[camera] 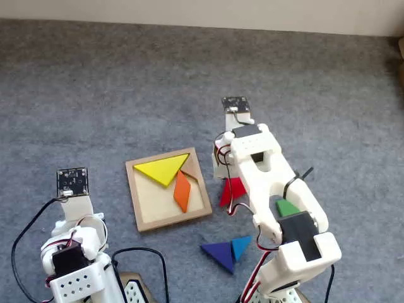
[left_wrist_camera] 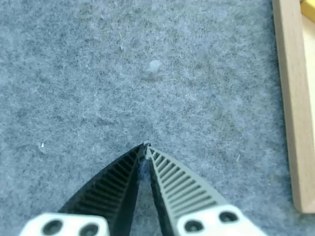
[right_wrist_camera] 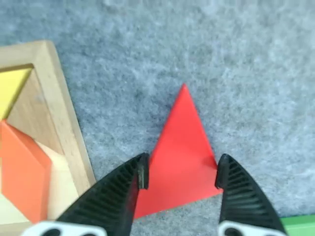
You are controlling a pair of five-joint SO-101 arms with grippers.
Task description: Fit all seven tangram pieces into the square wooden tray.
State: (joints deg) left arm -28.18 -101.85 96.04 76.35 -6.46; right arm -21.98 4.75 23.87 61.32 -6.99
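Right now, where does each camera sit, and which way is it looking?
High view: fixed overhead, looking down at tray and both arms.
Left wrist view: on left arm, facing carpet past shut left tool.
Right wrist view: on right arm, facing red triangle straddled by open right tool.
High and right wrist views share the red triangle.

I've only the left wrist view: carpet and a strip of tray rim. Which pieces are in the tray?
Observer: Two that I can tell: the yellow triangle and the orange piece in the wooden tray.
Operator: Where's the right gripper?
Observer: The right gripper is open, one finger either side of the red triangle beside the tray.
Operator: What else is loose?
Observer: A dark blue triangle beside a light blue triangle, and a green piece partly behind the right arm.
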